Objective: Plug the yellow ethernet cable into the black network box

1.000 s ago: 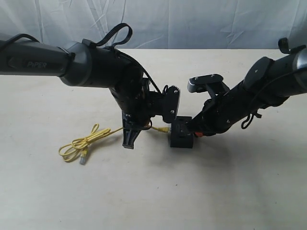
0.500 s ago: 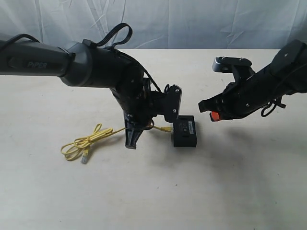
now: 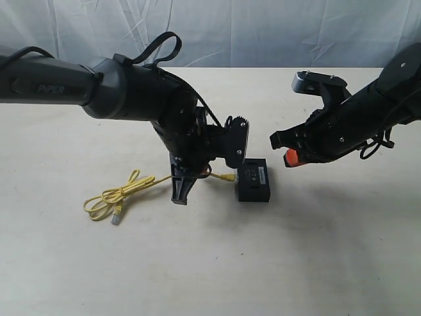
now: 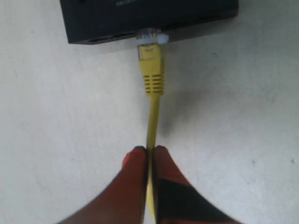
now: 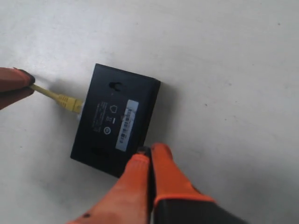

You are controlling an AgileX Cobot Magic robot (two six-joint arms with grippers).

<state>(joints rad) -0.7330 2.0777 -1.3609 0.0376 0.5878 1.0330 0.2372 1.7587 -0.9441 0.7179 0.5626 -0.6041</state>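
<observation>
The black box [image 3: 253, 183] lies flat on the table [image 3: 329, 257], near the middle between the 2 arms. The yellow cable [image 4: 154, 79] runs from a loose bundle on the left of the exterior view up to the box's side, where its clear plug [image 4: 150, 36] sits at 1 of the ports; it looks seated, though a last click cannot be confirmed. The left gripper [image 4: 148, 151] is pinched narrowly on the cord, a little behind the ribbed yellow boot. The right gripper [image 5: 150, 151] hangs above the table to the right of the box in the exterior view, its fingers pressed together on nothing. The cord is likely thin, limp and light, so it would buckle if pushed from far back; the stiff boot is the better place to grip. The box looks light and smooth, likely to slide unless braced on the opposite side.
</observation>
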